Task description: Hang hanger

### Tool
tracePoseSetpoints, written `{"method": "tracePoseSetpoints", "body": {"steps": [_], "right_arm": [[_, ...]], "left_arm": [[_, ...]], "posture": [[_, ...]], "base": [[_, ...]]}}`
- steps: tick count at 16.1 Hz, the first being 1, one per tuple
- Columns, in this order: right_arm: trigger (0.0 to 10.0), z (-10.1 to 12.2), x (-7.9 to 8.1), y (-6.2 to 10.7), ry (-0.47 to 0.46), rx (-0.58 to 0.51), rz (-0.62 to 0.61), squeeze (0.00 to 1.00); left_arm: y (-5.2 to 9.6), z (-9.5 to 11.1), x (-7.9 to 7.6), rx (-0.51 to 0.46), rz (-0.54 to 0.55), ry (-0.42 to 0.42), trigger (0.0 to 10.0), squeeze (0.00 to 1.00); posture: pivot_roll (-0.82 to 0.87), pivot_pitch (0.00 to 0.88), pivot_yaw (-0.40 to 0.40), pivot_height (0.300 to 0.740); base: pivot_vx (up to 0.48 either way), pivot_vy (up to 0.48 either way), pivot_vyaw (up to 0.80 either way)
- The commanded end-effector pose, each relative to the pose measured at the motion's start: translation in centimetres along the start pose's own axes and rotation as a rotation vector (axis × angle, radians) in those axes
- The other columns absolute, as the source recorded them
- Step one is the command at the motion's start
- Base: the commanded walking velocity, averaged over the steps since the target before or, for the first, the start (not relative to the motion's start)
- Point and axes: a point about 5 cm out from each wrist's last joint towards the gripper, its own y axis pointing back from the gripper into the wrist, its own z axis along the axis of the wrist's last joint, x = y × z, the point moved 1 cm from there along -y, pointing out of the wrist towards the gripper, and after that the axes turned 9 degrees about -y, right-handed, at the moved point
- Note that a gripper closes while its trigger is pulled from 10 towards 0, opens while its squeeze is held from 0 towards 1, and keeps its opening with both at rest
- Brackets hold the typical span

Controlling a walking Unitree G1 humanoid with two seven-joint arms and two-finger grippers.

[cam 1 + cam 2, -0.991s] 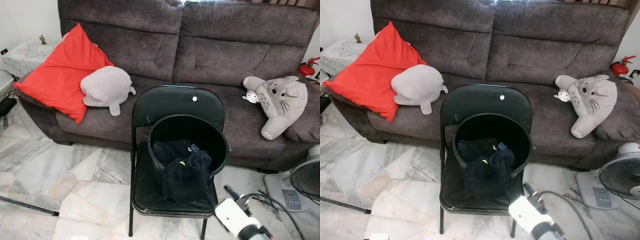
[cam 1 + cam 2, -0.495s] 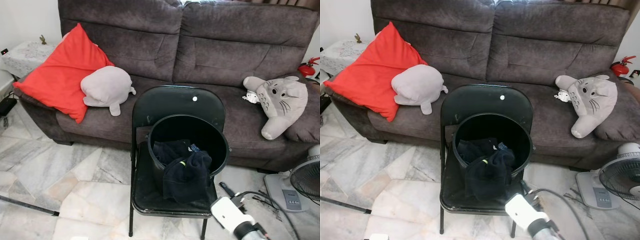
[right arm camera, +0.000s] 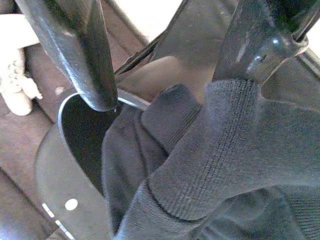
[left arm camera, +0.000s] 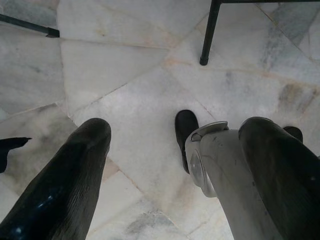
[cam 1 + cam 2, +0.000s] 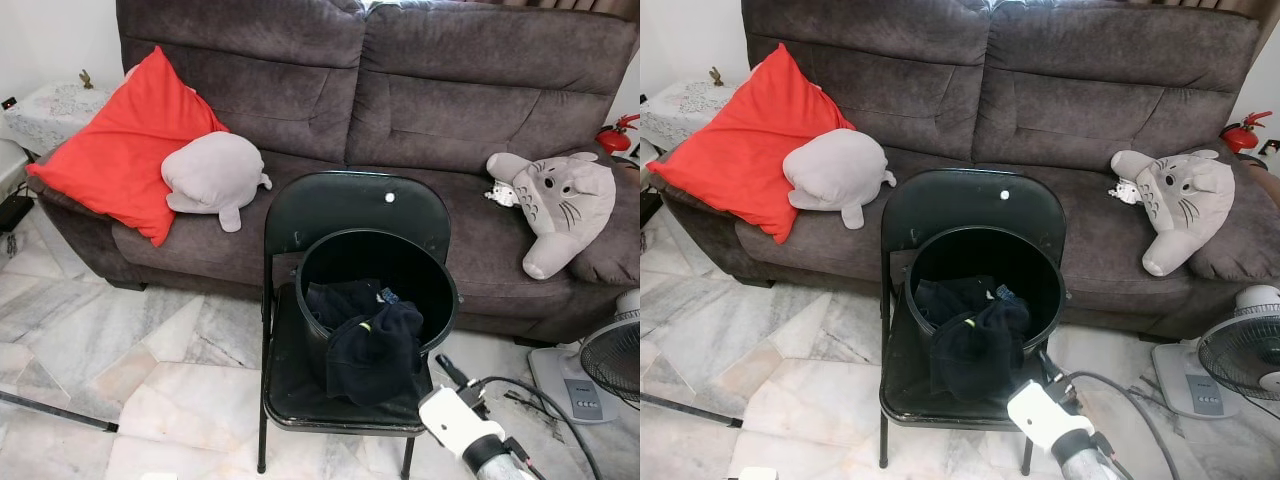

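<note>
Right gripper [image 3: 165,65]: my jaws stand wide open, holding nothing, just beside the dark knit garment [image 3: 225,165] draped over the black bucket [image 5: 440,300] rim.
Left gripper [image 4: 170,165]: idle over the floor [image 4: 135,75], jaws apart, empty.
Hanger: I can't make one out.
Bucket: on the folding chair [image 5: 345,210] seat.
Risk: closing low could snag the rim, tipping the bucket off the seat's front edge.

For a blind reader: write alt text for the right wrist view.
The right pincer, fingers apart, sits just beside a dark knitted garment draped over the rim of a black bucket. Behind are a black chair back and a brown sofa.
</note>
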Motion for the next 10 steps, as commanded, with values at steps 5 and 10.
{"method": "tracePoseSetpoints", "body": {"steps": [5, 10], "right_arm": [[10.0, 1.4, 0.3, -0.2, 0.039, -0.083, 0.030, 0.00], [10.0, 2.1, -0.3, -0.6, 0.034, -0.114, 0.001, 0.00]], "left_arm": [[0.2, -0.8, -0.2, 0.032, 0.000, -0.007, 10.0, 0.00], [0.2, -0.9, -0.2, 0.033, -0.001, -0.007, 10.0, 0.00]], "posture": [[-0.05, 0.124, -0.033, 0.740], [-0.05, 0.126, -0.035, 0.740]], "base": [[0.000, 0.000, 0.00], [0.000, 0.000, 0.00]]}}
